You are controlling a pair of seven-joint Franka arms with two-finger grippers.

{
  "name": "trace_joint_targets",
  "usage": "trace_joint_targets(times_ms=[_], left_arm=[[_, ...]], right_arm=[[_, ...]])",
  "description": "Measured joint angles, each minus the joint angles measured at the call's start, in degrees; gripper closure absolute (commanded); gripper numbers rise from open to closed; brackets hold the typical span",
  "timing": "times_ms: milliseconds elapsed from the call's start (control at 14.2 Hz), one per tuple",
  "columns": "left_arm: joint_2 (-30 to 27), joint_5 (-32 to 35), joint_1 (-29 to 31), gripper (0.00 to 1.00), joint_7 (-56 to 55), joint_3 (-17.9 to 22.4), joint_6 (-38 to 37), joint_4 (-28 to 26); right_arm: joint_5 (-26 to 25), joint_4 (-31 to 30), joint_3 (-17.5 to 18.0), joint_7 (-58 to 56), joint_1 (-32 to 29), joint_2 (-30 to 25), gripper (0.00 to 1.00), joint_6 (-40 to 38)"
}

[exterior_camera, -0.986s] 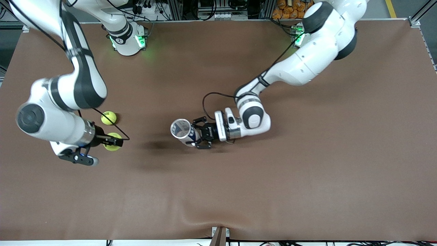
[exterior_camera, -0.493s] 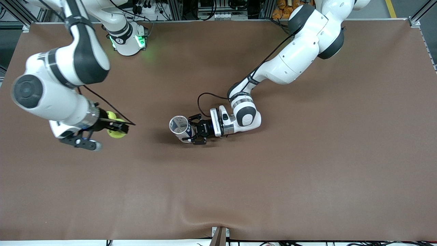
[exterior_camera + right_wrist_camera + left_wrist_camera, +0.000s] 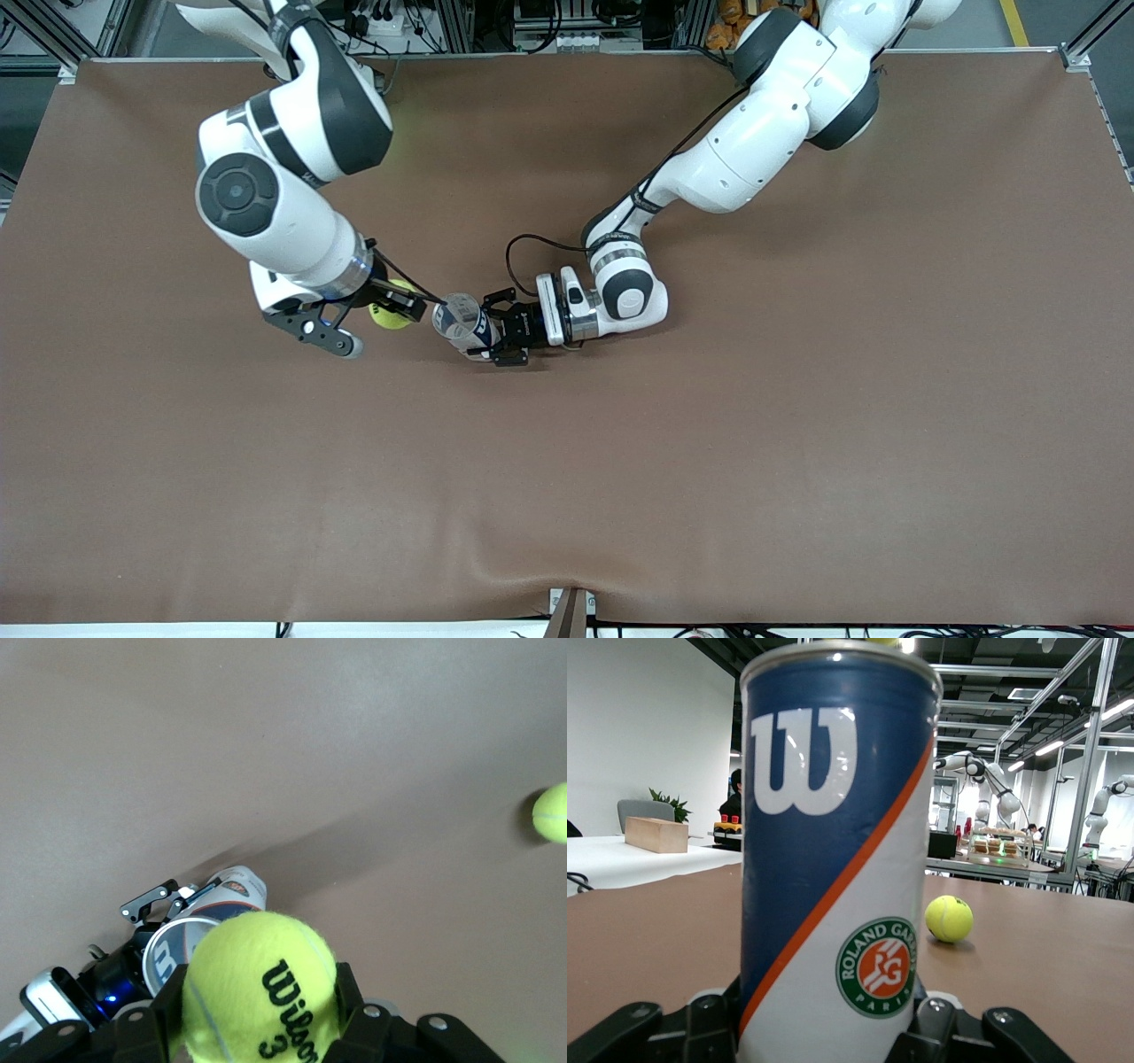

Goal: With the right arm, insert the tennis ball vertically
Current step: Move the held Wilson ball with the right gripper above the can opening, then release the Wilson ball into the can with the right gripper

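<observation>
The can point(image 3: 462, 324) stands upright mid-tabletop point(image 3: 709, 443). The held tennis ball point(image 3: 391, 312) hangs at its nine o'clock, just beside its rim.

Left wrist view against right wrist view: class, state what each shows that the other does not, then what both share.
Only the left wrist view shows close up the side of the upright can with its W logo and Roland Garros badge, held by the left gripper. Only the right wrist view shows the held tennis ball in the right gripper, beside the can's open mouth. Both show the can, the brown table and a loose second ball lying on it.
</observation>
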Motion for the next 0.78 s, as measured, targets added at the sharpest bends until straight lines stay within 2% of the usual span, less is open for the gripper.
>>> trace_joint_targets(times_ms=[352,775], left_arm=[[0.0,-0.2,-0.2,0.39,0.0,0.4,-0.4,0.0],[0.0,-0.2,-0.3,0.39,0.0,0.5,-0.5,0.0]], right_arm=[[0.2,-0.2,0.0,5.5,1.0,1.1,0.35,2.0],[0.2,-0.4,0.0,14.4,5.7,4.1,0.36,4.9]])
